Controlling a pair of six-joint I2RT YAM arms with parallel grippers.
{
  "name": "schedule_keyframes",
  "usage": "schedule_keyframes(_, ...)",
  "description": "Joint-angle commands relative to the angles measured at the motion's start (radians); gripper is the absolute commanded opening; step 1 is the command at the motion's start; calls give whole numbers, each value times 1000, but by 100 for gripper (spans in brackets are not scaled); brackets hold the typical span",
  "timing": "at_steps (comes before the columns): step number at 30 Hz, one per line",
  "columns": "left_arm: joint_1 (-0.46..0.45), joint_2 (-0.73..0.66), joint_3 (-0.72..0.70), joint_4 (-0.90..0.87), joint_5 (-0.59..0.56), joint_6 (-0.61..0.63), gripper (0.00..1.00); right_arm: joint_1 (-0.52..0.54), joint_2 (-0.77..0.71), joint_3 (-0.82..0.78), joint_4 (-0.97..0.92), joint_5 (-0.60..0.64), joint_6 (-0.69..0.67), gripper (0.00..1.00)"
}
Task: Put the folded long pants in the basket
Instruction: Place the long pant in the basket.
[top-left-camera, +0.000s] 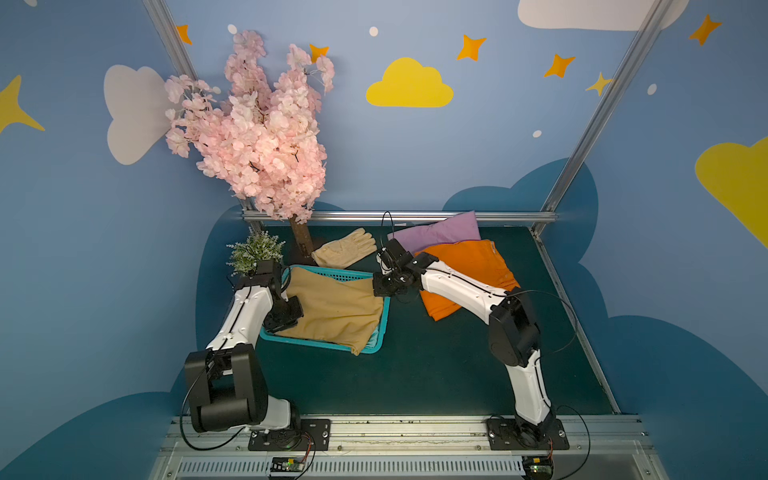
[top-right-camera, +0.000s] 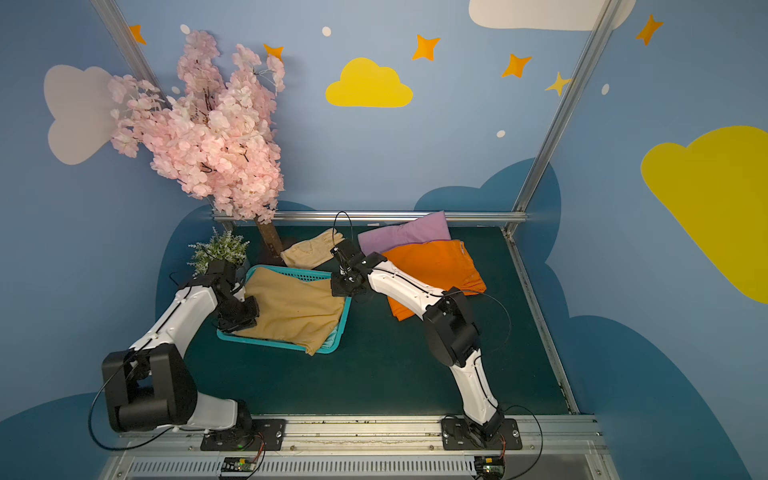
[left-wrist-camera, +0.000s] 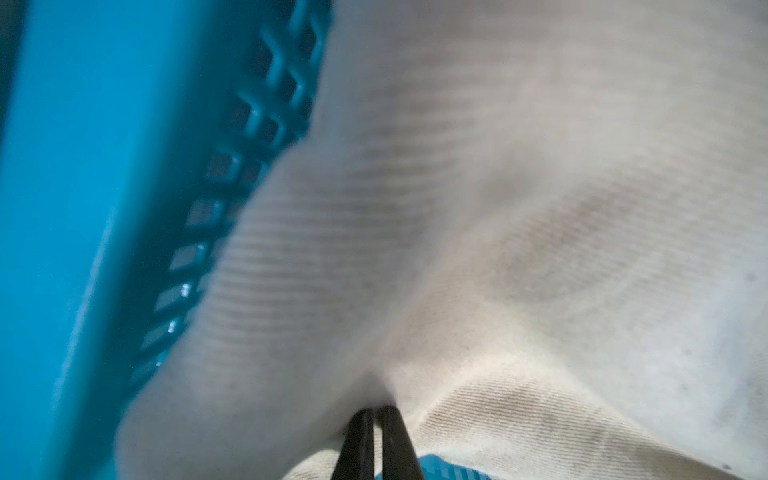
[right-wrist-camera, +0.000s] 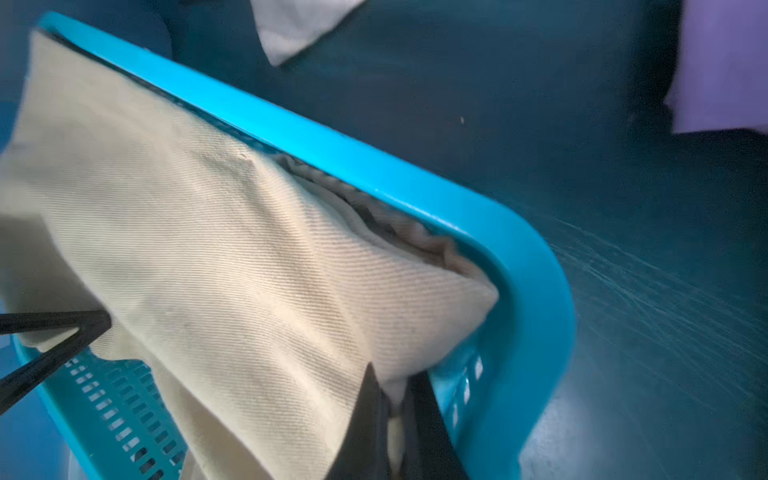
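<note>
Two grippers are clamped on the tan folded cloth pants (top-left-camera: 336, 307), which are draped over the rectangular teal plastic grid-walled basket (top-left-camera: 309, 341): the left gripper (left-wrist-camera: 376, 409) beside a side wall, the right gripper (right-wrist-camera: 392, 382) at a corner. Apart from it, the orange folded pants (top-left-camera: 469, 266) and the lilac folded pants (top-left-camera: 436, 232) are seen touching on the dark green tabletop (top-left-camera: 415, 365).
</note>
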Motion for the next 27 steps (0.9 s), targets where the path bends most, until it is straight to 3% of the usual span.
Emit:
schedule_keyframes(1,7,8,-16,-20,-9,-7,10,2,-127,-113,126,158,-10,0)
schedule_keyframes(5,6,13,-14,-22,-4,-5,11,-2,-130,-154,185,215,-3,0)
schedule_keyframes(7,5,12,-14,-22,1,-5,14,-15,-94,-114,153,176,-2,2)
schedule_keyframes(9,6,6,-13,-21,10,-4,18,-23,-54,-41,84,114,-17,14)
schedule_keyframes(13,6,-19,-15,-11,38,0,22,-25,-52,25,1,121,-65,50)
schedule_keyframes(15,4,-34,-17,-6,50,1,22,-27,-96,-3,1,130,-73,55)
schedule_keyframes(17,4,-51,-20,2,69,2,23,-29,-164,-47,2,106,-69,56)
schedule_keyframes(21,2,-71,-25,5,70,2,23,1,-279,-144,-24,-62,9,54)
schedule_keyframes(25,-2,-72,-28,5,69,1,24,97,-362,-290,34,-171,49,55)
schedule_keyframes(27,-5,-72,-31,5,64,0,24,159,-394,-364,98,-157,22,59)
